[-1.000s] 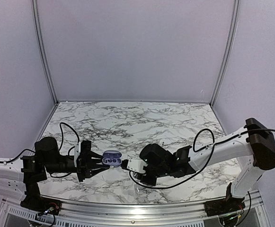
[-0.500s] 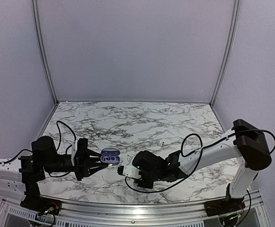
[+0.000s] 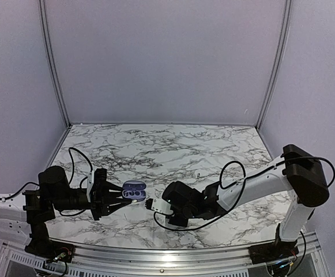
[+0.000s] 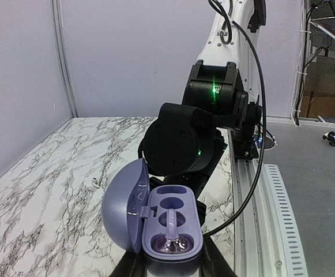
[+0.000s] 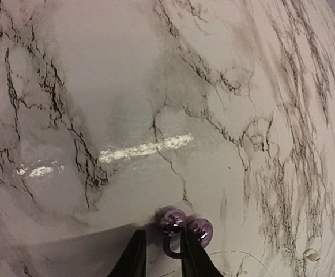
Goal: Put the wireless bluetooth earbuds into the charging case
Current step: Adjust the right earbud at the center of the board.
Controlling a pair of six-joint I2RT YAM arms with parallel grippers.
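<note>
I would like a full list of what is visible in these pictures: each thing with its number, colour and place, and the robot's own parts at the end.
charging case: one, lavender, lid open, held above the near-left part of the table.
earbuds: two, glossy purple, one in the charging case and one at the right gripper's fingertips, close to the marble.
small pale piece: one, whitish, lying alone on the table; too small to identify.
table: one, white marble with grey veins.
wall panels: pale grey-lavender, on three sides of the table.
cables: black, looping along both arms.
arms: two, white and black, reaching in from the near edge.
left gripper: one, black, closed on the charging case.
right gripper: one, black, fingers narrow, grip unclear.
</note>
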